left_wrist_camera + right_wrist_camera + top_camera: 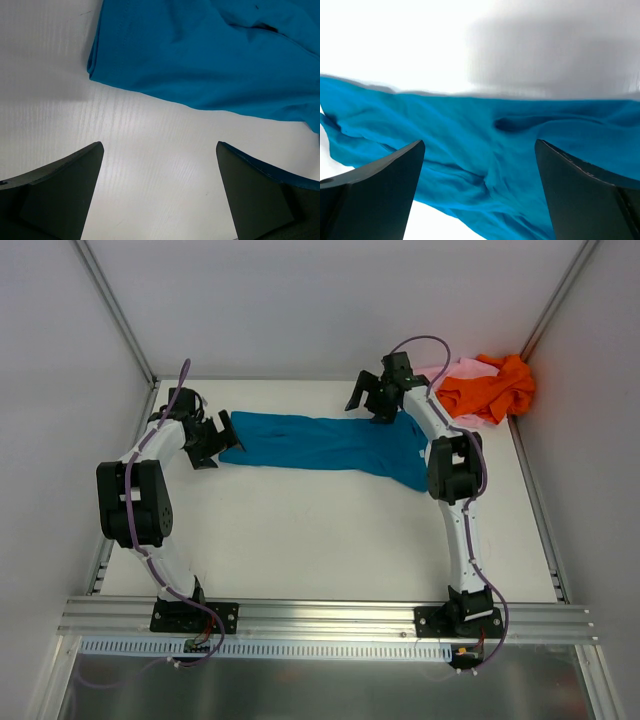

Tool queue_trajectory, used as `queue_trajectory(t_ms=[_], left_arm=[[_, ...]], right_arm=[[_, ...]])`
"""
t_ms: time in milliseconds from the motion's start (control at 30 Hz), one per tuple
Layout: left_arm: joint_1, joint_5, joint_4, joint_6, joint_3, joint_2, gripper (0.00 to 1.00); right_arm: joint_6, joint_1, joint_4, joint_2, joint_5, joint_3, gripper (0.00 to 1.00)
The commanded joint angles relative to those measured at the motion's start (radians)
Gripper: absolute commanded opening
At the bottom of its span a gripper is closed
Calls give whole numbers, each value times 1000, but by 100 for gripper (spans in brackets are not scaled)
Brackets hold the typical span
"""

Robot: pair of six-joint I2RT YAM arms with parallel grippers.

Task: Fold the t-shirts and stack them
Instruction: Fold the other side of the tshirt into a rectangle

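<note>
Left hand (224, 440) and right hand (366, 406) gape empty — teal-blue t-shirt (320, 440) lies stretched long, left-to-right.

left arm (135, 502): I see it folded at the elbow, forearm reaching forward and inward | left gripper (222, 440): jaws spread wide, fingers (60, 192) well apart in my wrist view | right arm (455, 475): stretched far forward, wrist bent toward the left | right gripper (368, 408): jaws spread wide, tilted downward
</note>
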Motion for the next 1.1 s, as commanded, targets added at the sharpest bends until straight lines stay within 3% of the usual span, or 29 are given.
queue_trajectory(t_ms=[0, 267, 433, 567, 767, 833, 900, 1067], left_arm=[[-1, -11, -18, 24, 6, -22, 99], [-1, 13, -3, 14, 2, -25, 99], [18, 65, 101, -10, -69, -86, 99], [81, 171, 184, -47, -112, -109, 99], [109, 390, 386, -105, -124, -86, 99], [88, 411, 403, -25, -90, -59, 99], [71, 392, 313, 54, 41, 16, 99], [13, 397, 184, 217, 313, 186, 99]], right_arm=[[19, -4, 77, -16, 30, 46, 99], [-24, -7, 168, -108, 69, 9, 99], [-128, -15, 67, -265, 124, 7, 99], [-168, -15, -19, -417, 121, -121, 99], [-141, -10, -79, -560, 72, -473, 100], [-141, -4, -61, -576, 69, -580, 99], [-130, -4, -62, -574, 67, -629, 100], [-130, -4, -70, -553, 62, -662, 99]])
